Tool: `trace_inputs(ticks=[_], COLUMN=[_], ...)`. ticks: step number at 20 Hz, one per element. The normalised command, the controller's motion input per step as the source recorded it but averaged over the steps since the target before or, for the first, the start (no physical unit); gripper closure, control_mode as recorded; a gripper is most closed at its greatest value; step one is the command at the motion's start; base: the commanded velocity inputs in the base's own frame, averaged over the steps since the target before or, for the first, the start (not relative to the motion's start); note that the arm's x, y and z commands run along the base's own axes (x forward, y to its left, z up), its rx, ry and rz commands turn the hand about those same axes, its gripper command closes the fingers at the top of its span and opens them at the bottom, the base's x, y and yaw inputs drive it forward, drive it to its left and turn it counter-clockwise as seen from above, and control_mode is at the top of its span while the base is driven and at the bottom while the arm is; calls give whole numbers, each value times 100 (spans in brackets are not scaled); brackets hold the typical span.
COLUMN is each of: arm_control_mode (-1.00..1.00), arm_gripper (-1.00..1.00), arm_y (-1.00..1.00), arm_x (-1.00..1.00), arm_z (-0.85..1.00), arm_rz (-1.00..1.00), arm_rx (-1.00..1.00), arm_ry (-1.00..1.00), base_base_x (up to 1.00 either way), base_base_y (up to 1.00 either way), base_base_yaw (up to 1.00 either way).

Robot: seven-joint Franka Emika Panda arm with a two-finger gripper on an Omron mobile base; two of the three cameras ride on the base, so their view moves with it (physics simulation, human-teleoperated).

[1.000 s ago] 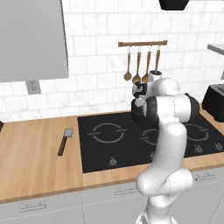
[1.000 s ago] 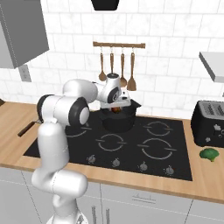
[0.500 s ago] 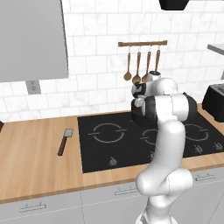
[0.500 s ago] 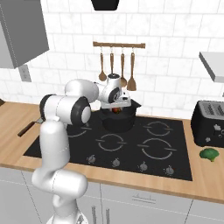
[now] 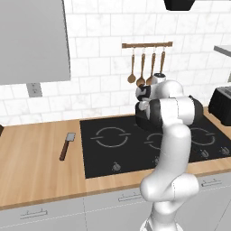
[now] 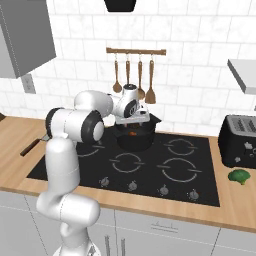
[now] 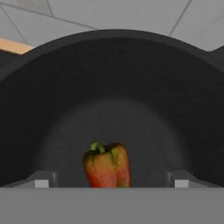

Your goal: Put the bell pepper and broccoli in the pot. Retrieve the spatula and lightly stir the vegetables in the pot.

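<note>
Tool (image 7: 112,183) with fingertips (image 7: 42,181) spread wide apart, clamped on nothing, poised over squat round black pot (image 6: 134,137). Small red-orange bell pepper (image 7: 107,165) lying loose inside. Farther off on wooden countertop (image 6: 235,200): bright green lumpy broccoli (image 6: 240,176); grey-bladed, brown-handled spatula (image 5: 66,145).

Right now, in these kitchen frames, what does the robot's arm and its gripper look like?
A glossy white arm of rounded tubular segments with dark grey joint bands and no loose cables visible. The gripper has a white body with dark trim; in the hand view its small fingertips look grey.
</note>
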Motion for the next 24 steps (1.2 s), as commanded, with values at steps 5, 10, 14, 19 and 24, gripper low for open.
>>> trace_inputs(ticks=[5,10,14,19,24], arm_control_mode=[-100,-100,-100,-100,-100], arm_gripper=[-100,-100,-100,-100,-100], arm_y=[-1,-11,-6,0,-2], arm_x=[-11,-51,-66,-85,-100], arm_z=[8,48,53,44,27], arm_rz=[-2,-10,-9,-5,-4], arm_rx=[0,0,0,0,0], arm_ry=[0,-2,-9,-7,-1], base_base_x=[0,0,0,0,0], base_base_y=[0,0,0,0,0], base_base_yaw=[0,0,0,0,0])
